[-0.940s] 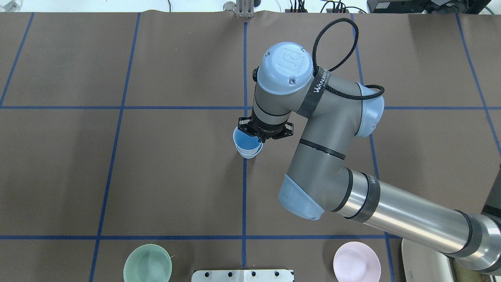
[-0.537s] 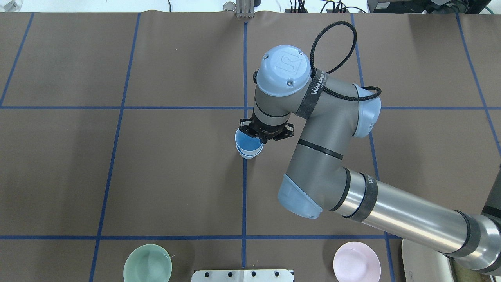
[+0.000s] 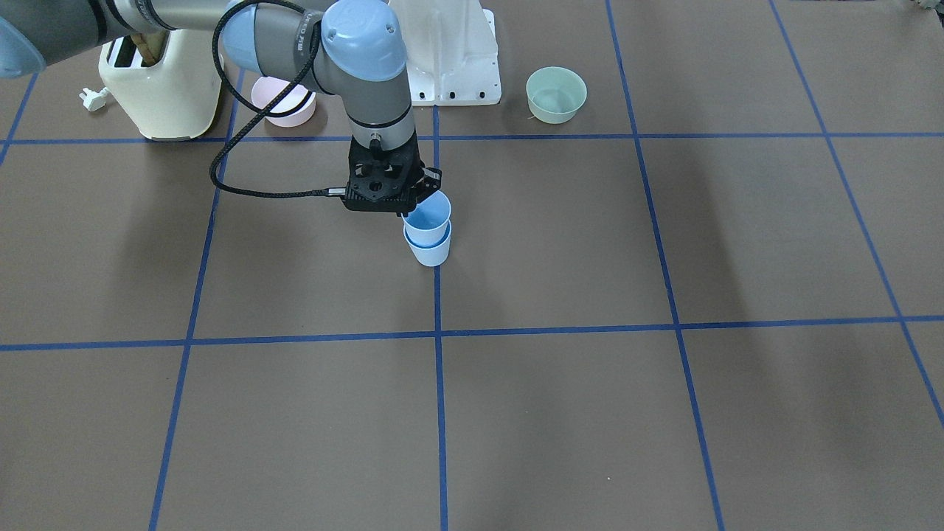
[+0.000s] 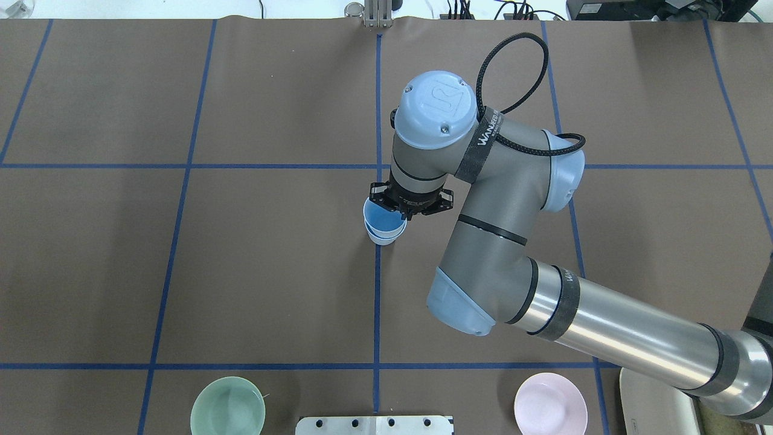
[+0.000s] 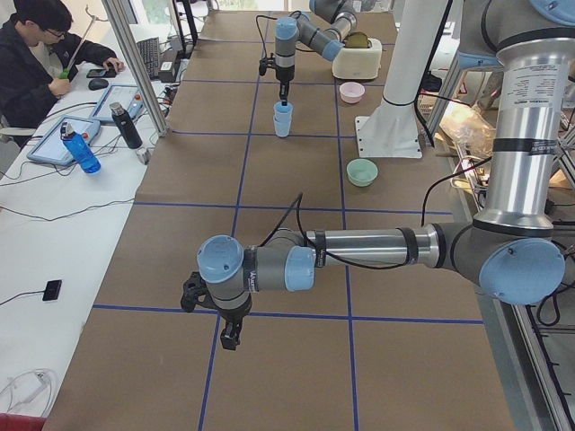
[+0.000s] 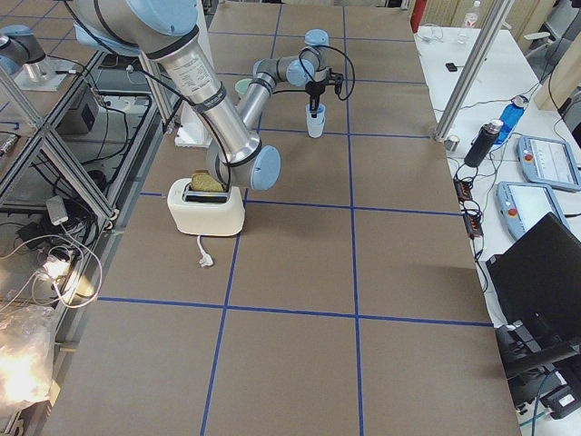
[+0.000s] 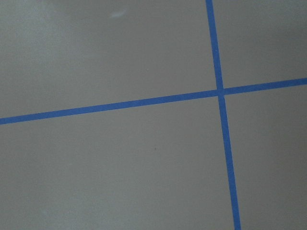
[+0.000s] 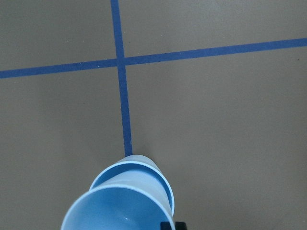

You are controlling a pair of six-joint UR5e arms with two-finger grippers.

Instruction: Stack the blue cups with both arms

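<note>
Two pale-blue cups stand nested on the blue centre line. The upper cup [image 3: 428,212] sits partway in the lower cup [image 3: 429,252], which rests on the table. My right gripper [image 3: 414,200] comes down from above and is shut on the rim of the upper cup [image 4: 380,219]. The right wrist view shows the upper cup [image 8: 115,211] inside the lower cup's rim [image 8: 160,178]. My left gripper [image 5: 229,337] shows only in the exterior left view, hanging over bare mat far from the cups; I cannot tell whether it is open.
A green bowl [image 4: 227,406] and a pink bowl [image 4: 550,403] sit at the robot's edge of the table. A cream toaster [image 3: 158,88] stands beside the pink bowl. The white pedestal base [image 3: 450,59] is between the bowls.
The right arm has sunk slightly and the upper cup sits a little deeper in the lower cup. The lower cup has not moved.
</note>
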